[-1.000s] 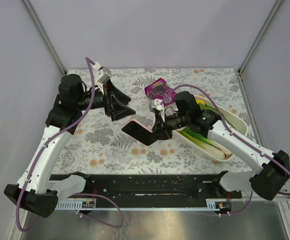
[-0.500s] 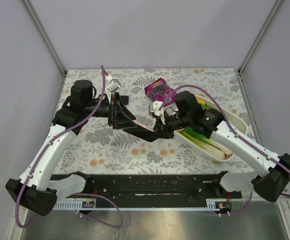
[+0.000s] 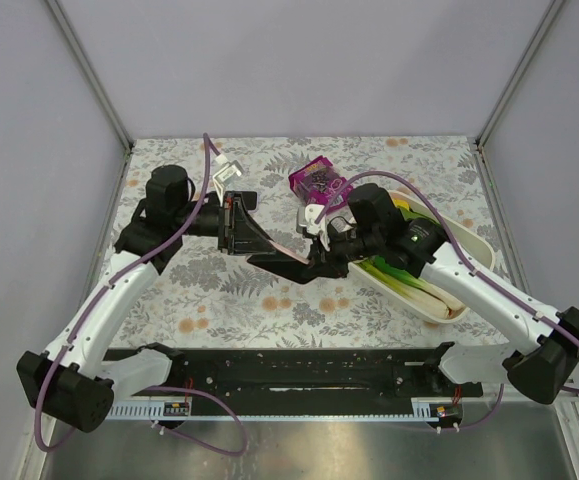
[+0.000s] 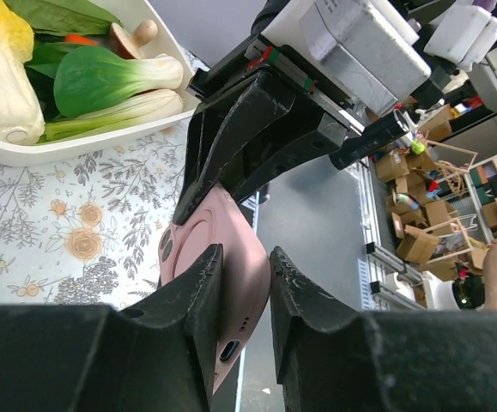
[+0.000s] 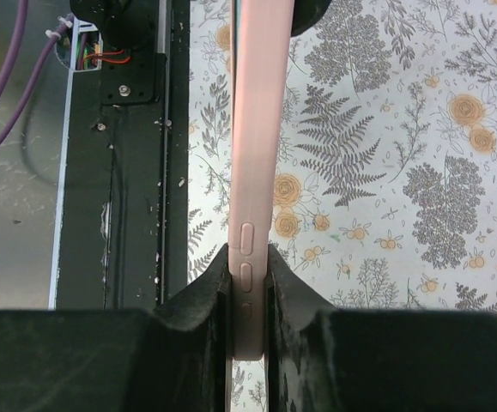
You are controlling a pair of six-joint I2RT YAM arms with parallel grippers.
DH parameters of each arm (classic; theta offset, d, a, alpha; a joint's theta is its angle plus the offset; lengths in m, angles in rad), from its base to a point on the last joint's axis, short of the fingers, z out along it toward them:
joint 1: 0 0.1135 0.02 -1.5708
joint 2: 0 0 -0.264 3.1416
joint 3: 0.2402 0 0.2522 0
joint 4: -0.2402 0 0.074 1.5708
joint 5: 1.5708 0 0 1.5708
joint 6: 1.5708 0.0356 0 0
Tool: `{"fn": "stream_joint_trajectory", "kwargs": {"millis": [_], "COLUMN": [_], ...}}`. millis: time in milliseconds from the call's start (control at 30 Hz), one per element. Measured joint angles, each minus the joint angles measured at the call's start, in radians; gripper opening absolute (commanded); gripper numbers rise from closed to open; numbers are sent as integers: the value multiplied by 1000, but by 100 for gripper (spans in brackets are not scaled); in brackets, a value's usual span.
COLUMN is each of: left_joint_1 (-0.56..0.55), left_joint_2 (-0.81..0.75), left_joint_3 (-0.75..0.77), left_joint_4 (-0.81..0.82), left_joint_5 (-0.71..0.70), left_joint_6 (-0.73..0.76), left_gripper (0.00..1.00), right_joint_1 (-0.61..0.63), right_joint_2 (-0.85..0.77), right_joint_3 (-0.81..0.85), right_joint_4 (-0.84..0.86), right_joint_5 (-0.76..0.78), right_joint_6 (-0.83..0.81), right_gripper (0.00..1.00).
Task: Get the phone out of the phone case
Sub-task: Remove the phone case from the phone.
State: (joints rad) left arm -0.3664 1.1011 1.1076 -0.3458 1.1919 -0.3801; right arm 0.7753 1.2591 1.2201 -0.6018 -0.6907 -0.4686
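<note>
While you look down from the top camera, you find the phone case (image 3: 273, 246) lifted clear of the floral table (image 3: 199, 295), slung between your two arms near the middle of the workspace. The phone (image 3: 281, 264) shows as a dark face along its lower side and sits inside the case, so the two are not parted.

Your right gripper (image 3: 315, 264) is clamped on the case's right end. On the right wrist view the fingers (image 5: 209, 283) press flat against both faces of the pink shell (image 5: 261, 129), just where the side buttons sit, with no gap either side.

Your left gripper (image 3: 253, 243) has the opposite end. From the left wrist camera its jaws are drawn in against the case (image 4: 231, 275) on both sides, holding the end with the charging port (the port faces down toward that camera). The round camera bump is visible further up, close to where the right arm's black fingers (image 4: 231, 129) reach in.

Off to your right, a white tray (image 3: 477, 250) rests on the table with leeks (image 3: 409, 285) and bok choy (image 4: 111, 77) lying in it, well apart from the case. A purple packet (image 3: 316, 180) lies on the cloth behind the right wrist.
</note>
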Motion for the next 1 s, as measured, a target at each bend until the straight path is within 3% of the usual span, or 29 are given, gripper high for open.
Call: {"fn": "stream_joint_trajectory", "kwargs": {"millis": [567, 1000], "left_joint_1": [58, 89], "left_joint_2": [-27, -19], "left_joint_3": [-232, -239], "left_joint_4": [501, 518], "left_joint_5": [40, 30], "left_joint_6": [-438, -537], "left_gripper": [0, 0], "right_joint_1": [34, 63], "right_joint_2": [6, 21], "right_joint_3": [40, 78], "right_joint_4": [-69, -87], "right_joint_5": [113, 201], "right_joint_6": [-37, -75], "right_gripper": [0, 0]}}
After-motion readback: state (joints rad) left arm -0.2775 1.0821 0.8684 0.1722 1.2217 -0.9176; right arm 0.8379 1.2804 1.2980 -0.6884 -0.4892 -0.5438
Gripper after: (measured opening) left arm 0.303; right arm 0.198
